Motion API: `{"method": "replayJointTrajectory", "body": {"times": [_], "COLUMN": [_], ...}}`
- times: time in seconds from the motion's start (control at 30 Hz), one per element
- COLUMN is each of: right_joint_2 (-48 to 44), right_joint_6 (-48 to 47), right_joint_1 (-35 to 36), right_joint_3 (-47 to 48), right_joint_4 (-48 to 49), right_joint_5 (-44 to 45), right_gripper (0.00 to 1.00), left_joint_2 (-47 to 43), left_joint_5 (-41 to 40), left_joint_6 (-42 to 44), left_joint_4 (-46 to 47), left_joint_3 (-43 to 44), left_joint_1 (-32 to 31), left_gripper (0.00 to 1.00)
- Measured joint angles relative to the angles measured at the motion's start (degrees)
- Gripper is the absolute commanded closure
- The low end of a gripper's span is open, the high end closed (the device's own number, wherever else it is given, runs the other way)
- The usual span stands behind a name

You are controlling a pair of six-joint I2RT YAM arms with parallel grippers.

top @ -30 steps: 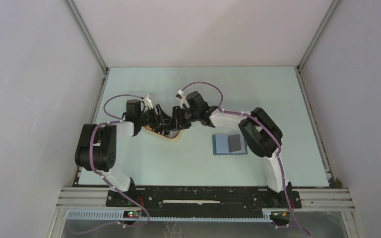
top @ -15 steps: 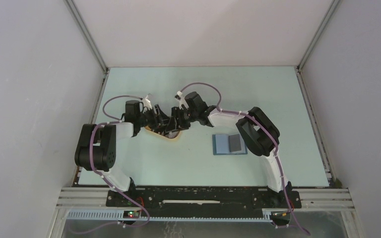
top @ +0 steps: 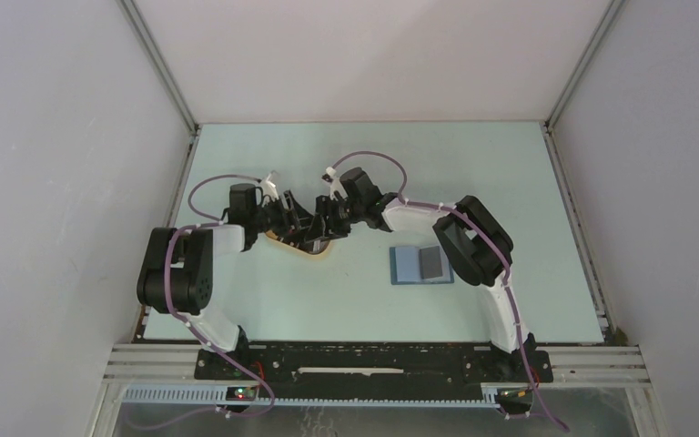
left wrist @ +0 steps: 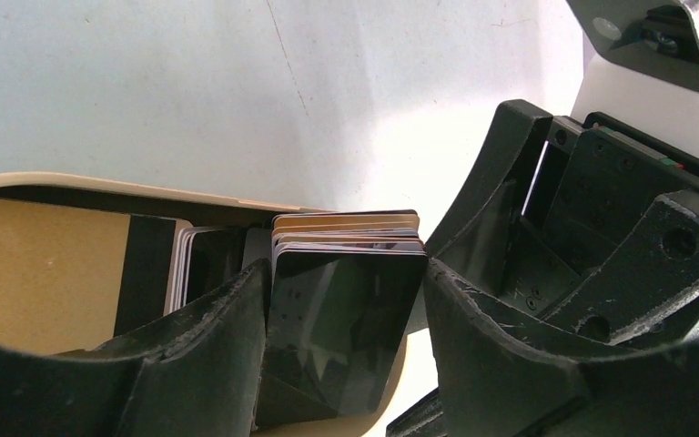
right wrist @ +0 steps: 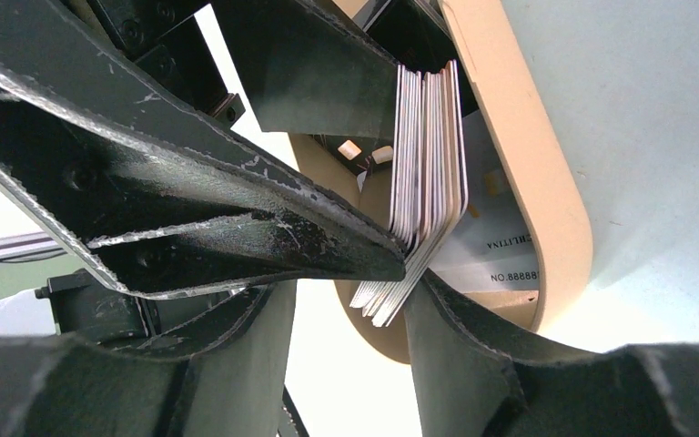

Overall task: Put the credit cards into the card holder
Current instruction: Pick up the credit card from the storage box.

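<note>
Just left of the worktop's (top: 373,155) middle, both arms meet over the tan tray (top: 317,256). The left tool (left wrist: 346,291) clamps a stack of cards (left wrist: 346,337) by two opposite edges, with one finger (left wrist: 209,337) pressed to each side. The stack stands on edge with its dark, glossy front facing the left wrist camera and its lower end inside the tray.

From the right wrist the same stack shows edge-on as many thin pale layers, slightly fanned at the near corner. The right tool (right wrist: 350,296) sits partly wide around that corner. The finger (right wrist: 482,355) on the right of that view touches the stack. A bright gap separates the other finger from the opposite face, so this tool grips nothing. The two tools are very close together, and the left one's fingers cross in front of the right one's.

Behind the held stack, in the left wrist view, the pale edges of a few more cards show by the tray's rim. A pale card (right wrist: 501,255) with printed numbers lies flat on the tray floor beneath the stack.

The holder (top: 407,265) lies open and flat on the worktop, well to the right of the tray and just beside the right arm's elbow. A dark card (top: 430,262) rests on its right half. I cannot tell whether it is tucked into a pocket or only lying there.
</note>
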Motion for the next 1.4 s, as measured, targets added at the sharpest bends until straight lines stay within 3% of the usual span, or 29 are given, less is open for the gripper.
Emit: {"method": "replayJointTrajectory", "body": {"times": [1.0, 1.4], "right_joint_2": [0.11, 0.11], "right_joint_6": [0.63, 0.02], "right_joint_1": [-2.16, -2.86], "right_joint_3": [0.42, 0.42], "right_joint_4": [0.09, 0.00], "right_joint_5": [-1.95, -2.58], "right_gripper": [0.60, 0.59], "left_joint_2": [0.00, 0.00], "left_joint_5": [0.50, 0.63], "left_joint_6": [-1.05, -0.98], "left_joint_4": [1.38, 1.31], "left_joint_3": [-1.18, -1.18], "left_joint_1": [1.25, 1.62], "left_gripper": [0.37, 0.38]}}
